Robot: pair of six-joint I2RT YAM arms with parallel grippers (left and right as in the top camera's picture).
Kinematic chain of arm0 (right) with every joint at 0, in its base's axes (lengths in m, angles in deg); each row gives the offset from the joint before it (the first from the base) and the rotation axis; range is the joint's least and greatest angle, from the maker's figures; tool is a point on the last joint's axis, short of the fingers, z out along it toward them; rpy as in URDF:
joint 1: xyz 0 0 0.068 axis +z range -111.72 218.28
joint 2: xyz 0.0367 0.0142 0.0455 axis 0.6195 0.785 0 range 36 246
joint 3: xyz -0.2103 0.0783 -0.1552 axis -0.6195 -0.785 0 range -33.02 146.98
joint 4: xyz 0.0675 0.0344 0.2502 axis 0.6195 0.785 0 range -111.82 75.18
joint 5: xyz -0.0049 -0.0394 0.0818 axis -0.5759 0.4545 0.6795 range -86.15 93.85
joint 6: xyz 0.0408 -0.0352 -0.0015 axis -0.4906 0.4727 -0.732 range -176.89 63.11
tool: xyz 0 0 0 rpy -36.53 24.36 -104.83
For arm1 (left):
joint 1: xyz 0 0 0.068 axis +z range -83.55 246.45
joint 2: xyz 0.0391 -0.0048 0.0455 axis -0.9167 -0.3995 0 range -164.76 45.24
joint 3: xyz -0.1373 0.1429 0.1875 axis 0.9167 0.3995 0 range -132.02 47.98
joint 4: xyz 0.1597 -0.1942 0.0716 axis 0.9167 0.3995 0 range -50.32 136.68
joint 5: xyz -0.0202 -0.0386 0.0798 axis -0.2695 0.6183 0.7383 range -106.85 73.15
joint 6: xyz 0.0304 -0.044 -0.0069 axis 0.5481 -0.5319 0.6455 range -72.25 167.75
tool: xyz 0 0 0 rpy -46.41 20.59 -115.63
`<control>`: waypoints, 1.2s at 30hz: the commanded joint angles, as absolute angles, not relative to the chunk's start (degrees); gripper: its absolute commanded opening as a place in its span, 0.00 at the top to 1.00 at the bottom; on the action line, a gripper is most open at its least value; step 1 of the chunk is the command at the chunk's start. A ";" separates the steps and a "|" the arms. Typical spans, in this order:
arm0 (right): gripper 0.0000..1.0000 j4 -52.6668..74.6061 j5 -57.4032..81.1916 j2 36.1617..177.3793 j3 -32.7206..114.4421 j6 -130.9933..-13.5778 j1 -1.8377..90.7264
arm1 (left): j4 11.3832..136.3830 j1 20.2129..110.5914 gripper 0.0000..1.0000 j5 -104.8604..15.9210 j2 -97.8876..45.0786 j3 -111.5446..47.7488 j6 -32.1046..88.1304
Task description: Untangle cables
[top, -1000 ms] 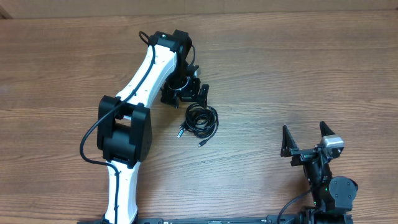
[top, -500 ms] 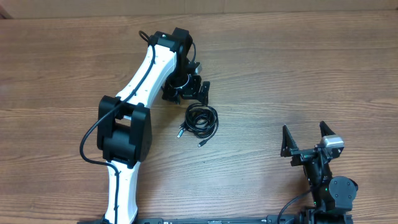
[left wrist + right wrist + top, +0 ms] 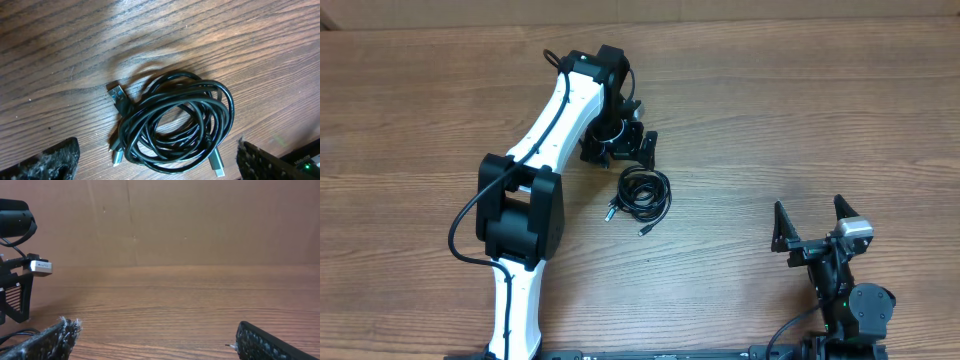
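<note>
**Left fingers**: spread wide, nothing held. In the wrist view one sits in the lower left corner and the other in the lower right, with the camera looking down on the table.

**Cables**: one black bundle, several loops wound together, lying flat on the table.
- It sits in the lower middle of the wrist frame, in the gap between the two fingers and apart from both.
- The bundle is slightly oval. Its longer side runs left to right across the frame, along the line from finger to finger.
- Ends poke out at the rim: a flat plug at the upper left, and silver tips at the lower left and lower right.

**Overhead:** cables lie near frame centre. The left fingers are just above them in the frame, a little to the left. No contact that I can make out.

**Right fingers**: also wide and empty, at the lower right of the overhead frame, well apart from the bundle.

**Judgement:**
- The left arm is much the nearer, and the bundle already lies under its open gap, so the coming move looks like a short drop.
- The oval lies along the opening, so closing on the whole bundle would leave little room to spare.
- A plug end at the rim looks like the cleaner bite.
</note>
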State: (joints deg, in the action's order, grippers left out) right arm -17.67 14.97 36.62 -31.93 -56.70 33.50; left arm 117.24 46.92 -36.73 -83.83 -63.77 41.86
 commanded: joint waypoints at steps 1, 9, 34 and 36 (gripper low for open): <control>0.00 -17.87 14.37 36.16 -32.52 -56.88 33.83 | 117.19 46.48 0.00 -36.80 -84.73 -64.66 41.29; 0.00 -17.87 14.40 36.16 -32.52 -56.88 33.83 | 117.37 46.48 0.00 -36.82 -84.73 -64.66 41.29; 0.00 -17.87 14.40 36.16 -32.52 -56.88 33.83 | 115.60 46.51 0.00 -36.75 -84.73 -64.66 38.71; 0.00 -17.87 14.37 36.16 -32.52 -56.88 33.83 | 115.12 46.51 0.00 -36.71 -84.73 -64.66 38.71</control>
State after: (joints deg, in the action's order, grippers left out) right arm -17.70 14.99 36.62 -31.93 -56.72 33.50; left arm 115.62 46.92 -36.73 -83.83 -63.77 39.08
